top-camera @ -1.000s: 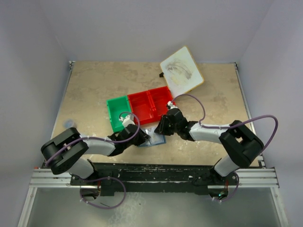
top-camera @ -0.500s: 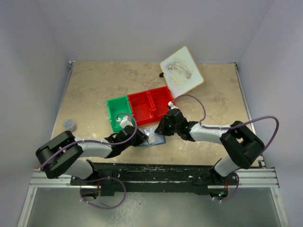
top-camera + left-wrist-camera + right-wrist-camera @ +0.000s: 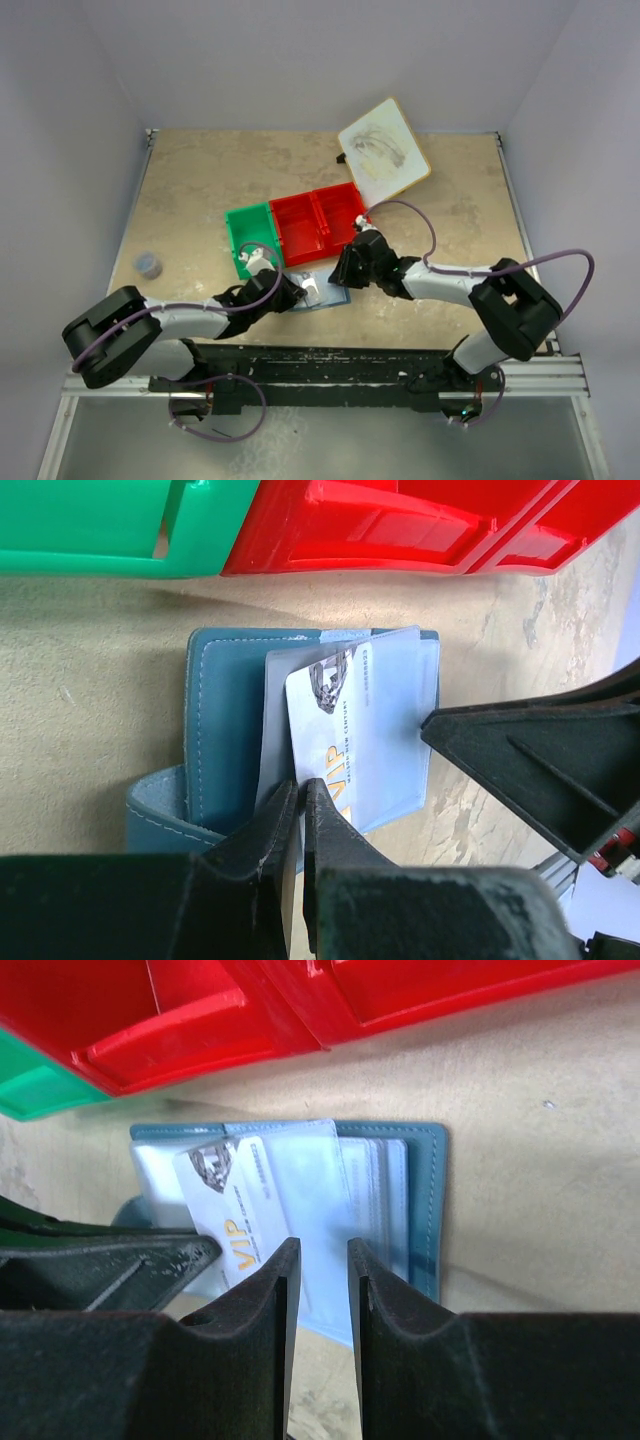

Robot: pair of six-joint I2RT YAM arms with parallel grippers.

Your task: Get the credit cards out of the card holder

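Top external: high, looking down. Wrist views: close, opposed, sharing card holder (image 3: 215, 720).

Card (image 3: 360, 730) corner seemingly behind left gripper (image 3: 301, 805)

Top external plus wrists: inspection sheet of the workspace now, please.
Surface: tan marbled tabletop.
Job's things: blue folding card holder lies open; grey-white VIP card partly out.
Clutter: green plastic bin, red plastic bins, white wood-rimmed board, small round grey object.
Grippers: left gripper shut on that card; right gripper slightly open above the holder.
Cables: purple cables loop along both arms.
Surroundings: plain pale walls.
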